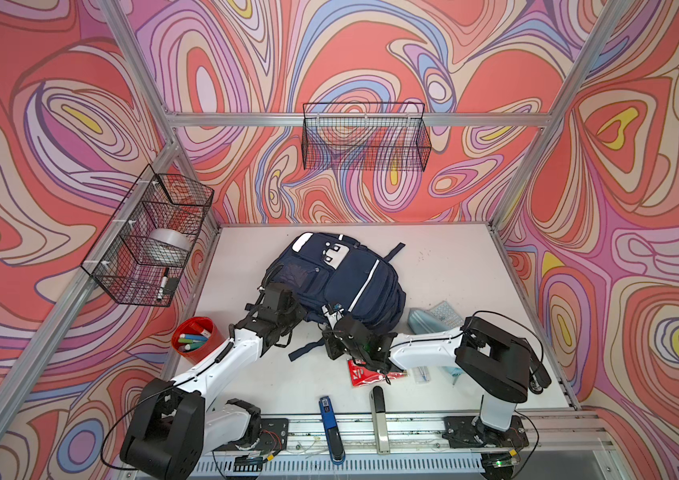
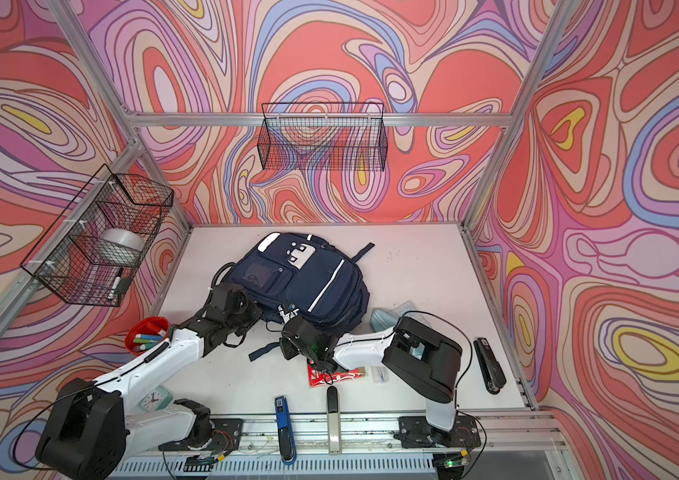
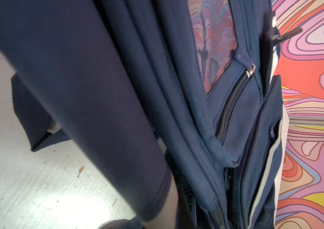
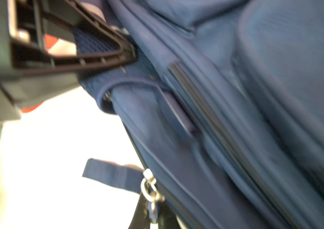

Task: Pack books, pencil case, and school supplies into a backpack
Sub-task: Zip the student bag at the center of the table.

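The navy backpack point(image 1: 346, 274) point(image 2: 304, 274) lies flat in the middle of the table. My left gripper point(image 1: 298, 311) point(image 2: 254, 309) is shut on mesh fabric at its near left edge; the right wrist view shows those fingers point(image 4: 125, 56) pinching it. My right gripper point(image 1: 333, 311) point(image 2: 288, 311) is shut on a metal zip pull point(image 4: 151, 190) at the near edge. The red packet point(image 1: 375, 374) and the pen pack point(image 1: 423, 374) lie under the right arm. The pencil case point(image 1: 425, 322) and the calculator point(image 1: 443, 311) lie right of the backpack. The books are out of view.
A red cup of markers point(image 1: 196, 336) stands at the near left. A blue stapler point(image 1: 329, 428) and a grey one point(image 1: 379, 415) lie at the front edge, a black one point(image 2: 489, 365) at the right. Wire baskets point(image 1: 151, 237) point(image 1: 367, 137) hang on the walls.
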`<state>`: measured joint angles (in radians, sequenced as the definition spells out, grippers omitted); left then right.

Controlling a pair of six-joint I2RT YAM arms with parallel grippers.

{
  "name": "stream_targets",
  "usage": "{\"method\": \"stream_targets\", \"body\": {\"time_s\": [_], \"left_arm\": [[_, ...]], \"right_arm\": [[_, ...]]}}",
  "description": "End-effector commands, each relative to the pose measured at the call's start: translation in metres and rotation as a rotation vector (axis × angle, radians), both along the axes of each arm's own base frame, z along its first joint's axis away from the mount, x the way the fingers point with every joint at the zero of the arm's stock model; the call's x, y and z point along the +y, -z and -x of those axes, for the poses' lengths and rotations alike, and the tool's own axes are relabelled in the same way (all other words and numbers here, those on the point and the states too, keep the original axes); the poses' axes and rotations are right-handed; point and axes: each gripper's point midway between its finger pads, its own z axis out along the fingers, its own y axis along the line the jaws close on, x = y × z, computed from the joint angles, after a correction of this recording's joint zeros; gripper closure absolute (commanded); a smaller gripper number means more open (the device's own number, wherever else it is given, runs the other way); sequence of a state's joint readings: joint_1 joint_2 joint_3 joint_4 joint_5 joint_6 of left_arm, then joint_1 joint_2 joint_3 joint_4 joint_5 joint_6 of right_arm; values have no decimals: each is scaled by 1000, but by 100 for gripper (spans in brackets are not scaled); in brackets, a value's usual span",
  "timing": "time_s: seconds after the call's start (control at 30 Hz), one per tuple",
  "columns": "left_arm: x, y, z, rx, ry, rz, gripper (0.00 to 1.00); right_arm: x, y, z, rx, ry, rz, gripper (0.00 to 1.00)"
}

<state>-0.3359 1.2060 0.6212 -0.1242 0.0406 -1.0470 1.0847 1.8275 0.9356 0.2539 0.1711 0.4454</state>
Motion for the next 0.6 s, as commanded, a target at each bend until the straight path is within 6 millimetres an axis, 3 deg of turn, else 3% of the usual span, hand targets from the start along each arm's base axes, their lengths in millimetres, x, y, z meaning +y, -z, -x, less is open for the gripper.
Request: {"method": "stream_targets", "body": {"time_s": [0.0, 0.03, 0.17, 0.4, 0.57], "left_arm": [[8, -16, -17, -76, -42, -25, 100], [12, -15, -17, -72, -45, -36, 100], [26, -10, -15, -59, -73, -50, 100], [46, -8, -12, -53, -101, -80, 100], [63, -6, -16, -49, -134, -61, 100]], "right_arm": [[-10, 3, 15, 35, -39, 29, 100], [-14, 7, 16, 45, -40, 52, 100], [-27, -7, 25, 59, -65, 60, 100], [-71, -15, 27, 219, -157, 46, 100], [-118, 0, 24, 347, -205, 126, 100]]}}
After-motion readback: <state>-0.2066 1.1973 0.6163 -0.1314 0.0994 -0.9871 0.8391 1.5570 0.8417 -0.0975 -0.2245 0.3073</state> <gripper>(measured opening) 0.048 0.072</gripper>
